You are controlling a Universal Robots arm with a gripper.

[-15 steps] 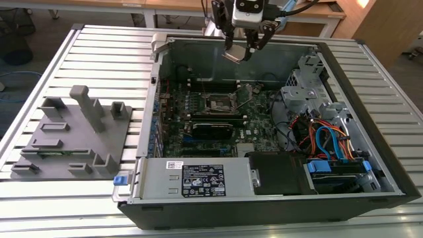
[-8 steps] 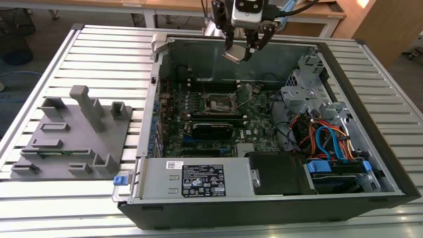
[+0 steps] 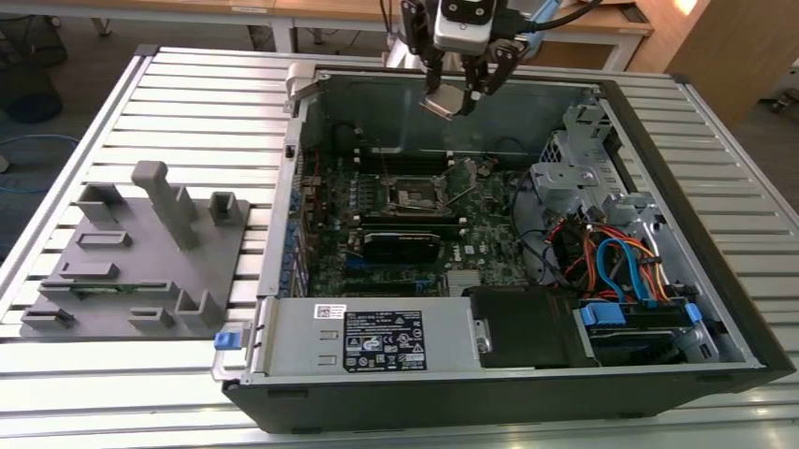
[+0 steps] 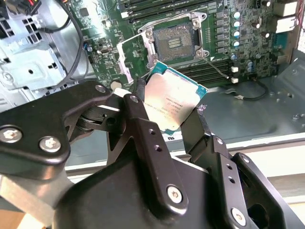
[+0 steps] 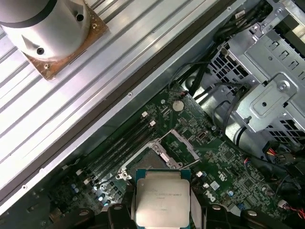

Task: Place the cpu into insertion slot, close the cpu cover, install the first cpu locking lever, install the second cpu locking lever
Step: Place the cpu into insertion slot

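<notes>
On the exterior view's left, a grey fixture block (image 3: 138, 253) lay on the slatted table (image 3: 75, 393), with the open computer case (image 3: 500, 393) just beside it. Inside the case the insertion slot (image 3: 418, 195) sat bare on the green board, and the second wrist view showed its cpu cover (image 4: 125, 64) swung open alongside. Above the case's far wall hung the gripper (image 3: 456, 94), jaws clamped on the tilted cpu (image 3: 440, 104), well apart from the slot.

Slatted metal desk (image 3: 187, 94) sitting in a workshop room.
Wooden tables (image 3: 325, 11) are standing behind it, a wooden panel (image 3: 736, 56) is rising at the exterior view's right, and grey floor (image 3: 94, 37) is showing at the left, with a dark bin (image 3: 25, 79) sitting on it.
</notes>
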